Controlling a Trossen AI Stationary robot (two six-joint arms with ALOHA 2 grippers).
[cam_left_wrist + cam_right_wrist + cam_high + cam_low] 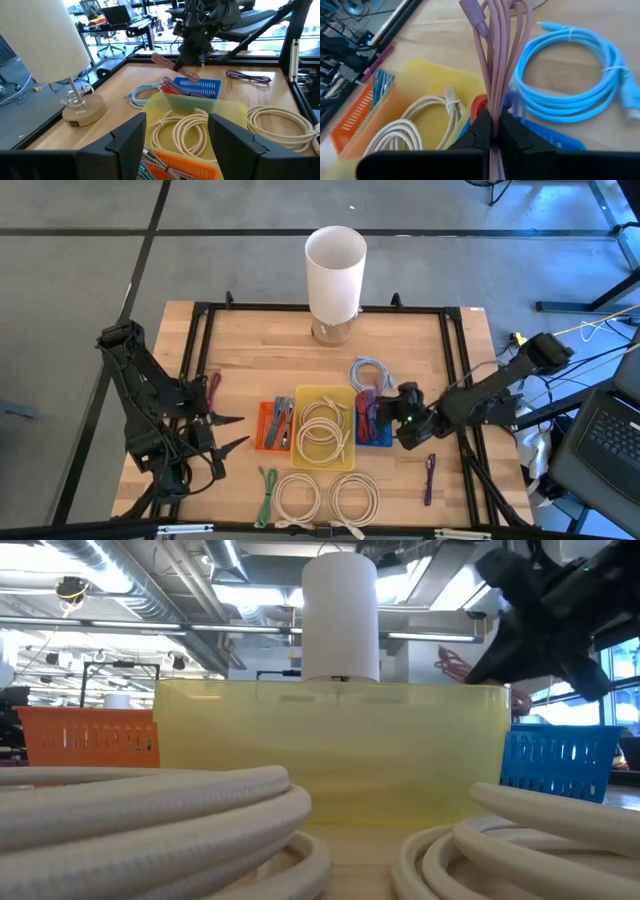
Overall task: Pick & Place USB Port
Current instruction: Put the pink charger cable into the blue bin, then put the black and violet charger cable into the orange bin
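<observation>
Pink cable (495, 60), a folded USB lead, is the task's thing; it is pinched in the right gripper (493, 131) and hangs over the blue bin (374, 430), right of the yellow bin (322, 398).

Left to right in the high view:
- Left gripper (236, 432) waits at the table's left side, fingers spread, holding nothing. A dark red cable (213, 388) lies just beside it.
- Orange bin (266, 430) holds a few grey and blue leads.
- Yellow bin holds cream cables (322, 432). Two more cream coils (328, 500) sit on the table in front, with a green cable (266, 495) left of them.
- White lamp (335, 275) stands at the far edge.
- Blue bin already has red leads (175, 88) in it. A light blue cable (575, 75) lies on the wood behind it.
- Right gripper is clenched on the pink bundle, several strands together between the fingers.
- Purple cable (430, 478) lies apart, near the right rail.

We judge the pink cable light, limp and springy. Loops will splay and swing, and strands can slip out singly. Best hold is mid-bundle across all strands, as it is now, not by the plug (469, 11). We read this as the carry or drop stage over the blue bin. Loose ends could drape over the bin wall or snag the red leads.
</observation>
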